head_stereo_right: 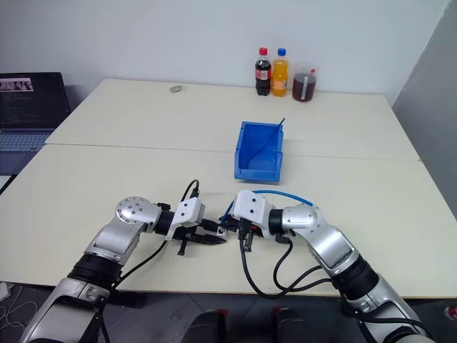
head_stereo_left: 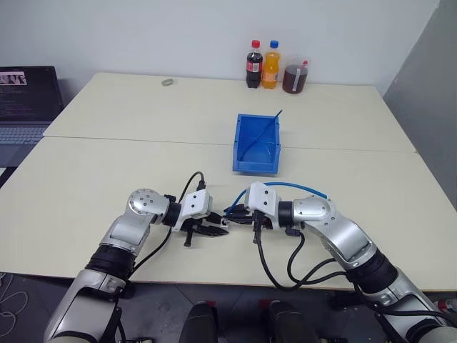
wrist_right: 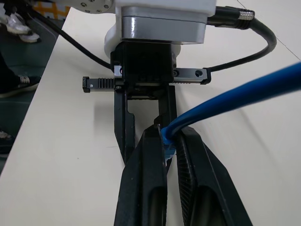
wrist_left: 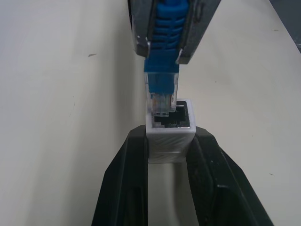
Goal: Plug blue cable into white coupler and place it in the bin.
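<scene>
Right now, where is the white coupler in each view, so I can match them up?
Left eye: white coupler at the left gripper tips, low centre.
Right eye: low centre, between both grippers.
Left wrist: centre, clamped between black fingers, blue cable plug at its mouth.
Right wrist: hidden behind the fingers.
Shared landmark: the blue cable's plug.

Two pale cream tables stand pushed together, a seam running between them, against a plain white wall. A grey panel closes the right side. An open laptop sits off to the left, and three drinks wait at the far edge.
</scene>
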Motion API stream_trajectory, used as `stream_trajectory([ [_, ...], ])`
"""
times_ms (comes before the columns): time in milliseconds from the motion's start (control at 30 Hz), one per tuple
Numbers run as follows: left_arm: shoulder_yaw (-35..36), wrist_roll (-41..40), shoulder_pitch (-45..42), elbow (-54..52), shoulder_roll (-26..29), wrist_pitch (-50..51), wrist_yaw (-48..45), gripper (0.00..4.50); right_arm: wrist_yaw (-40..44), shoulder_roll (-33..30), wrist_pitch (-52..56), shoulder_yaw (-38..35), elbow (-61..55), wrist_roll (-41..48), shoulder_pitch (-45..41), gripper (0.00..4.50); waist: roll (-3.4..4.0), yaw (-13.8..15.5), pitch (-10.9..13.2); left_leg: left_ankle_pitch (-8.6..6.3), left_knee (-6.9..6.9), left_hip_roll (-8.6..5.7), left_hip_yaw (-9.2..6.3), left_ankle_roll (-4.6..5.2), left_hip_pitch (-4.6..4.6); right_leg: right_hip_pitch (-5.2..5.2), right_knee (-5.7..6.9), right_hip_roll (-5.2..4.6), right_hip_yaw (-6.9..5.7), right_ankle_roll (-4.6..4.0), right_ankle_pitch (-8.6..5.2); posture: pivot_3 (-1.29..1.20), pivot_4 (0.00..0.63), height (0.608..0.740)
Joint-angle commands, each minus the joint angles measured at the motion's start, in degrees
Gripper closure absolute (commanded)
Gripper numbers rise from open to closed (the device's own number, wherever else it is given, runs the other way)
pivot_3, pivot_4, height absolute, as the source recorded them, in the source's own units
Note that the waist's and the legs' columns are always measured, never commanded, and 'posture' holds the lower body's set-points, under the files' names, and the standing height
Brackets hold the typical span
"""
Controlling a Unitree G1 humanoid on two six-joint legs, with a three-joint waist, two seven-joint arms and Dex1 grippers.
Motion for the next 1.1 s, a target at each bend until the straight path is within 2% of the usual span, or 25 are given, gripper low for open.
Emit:
stream_trajectory([
  [33,-1.8,0.8,0.8,-1.1,0.3,0.9,-0.3,3.72,2.1,-0.8,-0.9,2.3,0.4,-3.4,-0.1,4.46,0.03,0.0,0.0,0.0,0.0,0.0,0.0,0.0,0.0,0.0,0.0,0.0,0.0,0.0,0.0,0.0,0.15,0.74],
  [333,-1.8,0.8,0.6,-1.3,0.5,1.6,-0.3,3.72,5.3,-0.3,-3.0,4.6,2.9,-7.0,-2.4,4.46,0.08,0.0,-0.1,0.0,0.01,0.0,0.02,0.0,0.01,0.0,0.01,0.0,0.03,0.0,0.0,0.0,0.15,0.74],
  [600,-1.9,0.9,0.6,-1.5,0.6,1.4,-0.4,3.72,10.1,0.5,0.4,6.6,7.4,-7.9,-6.8,4.46,0.12,-0.1,-0.1,0.0,0.01,0.0,0.03,0.0,0.03,0.0,0.03,0.01,0.04,0.0,0.0,0.0,0.15,0.74],
  [933,-2.0,0.5,2.1,-3.4,0.8,2.2,-0.1,3.72,13.4,3.1,3.0,13.3,13.7,-13.3,-10.2,4.47,0.42,-0.3,-0.9,-0.01,0.0,0.01,0.05,0.01,0.12,0.01,0.11,0.03,0.08,-0.05,-0.04,0.0,0.15,0.74],
  [1000,-2.0,0.4,2.4,-3.7,1.0,2.4,-0.1,3.72,13.6,3.3,2.6,14.0,14.7,-14.5,-9.7,4.47,0.47,-0.4,-1.0,-0.01,-0.04,0.02,0.08,0.02,0.33,0.16,0.12,0.06,0.14,-0.02,-0.08,0.0,0.15,0.74],
  [1100,-2.0,0.5,2.7,-3.9,1.1,2.6,0.0,3.72,14.0,2.8,1.6,15.0,16.2,-16.4,-8.6,4.47,0.42,-0.7,-1.2,-0.04,-0.34,0.03,0.14,0.03,1.23,0.9,0.03,0.08,0.2,0.07,-0.36,0.0,0.15,0.74],
])
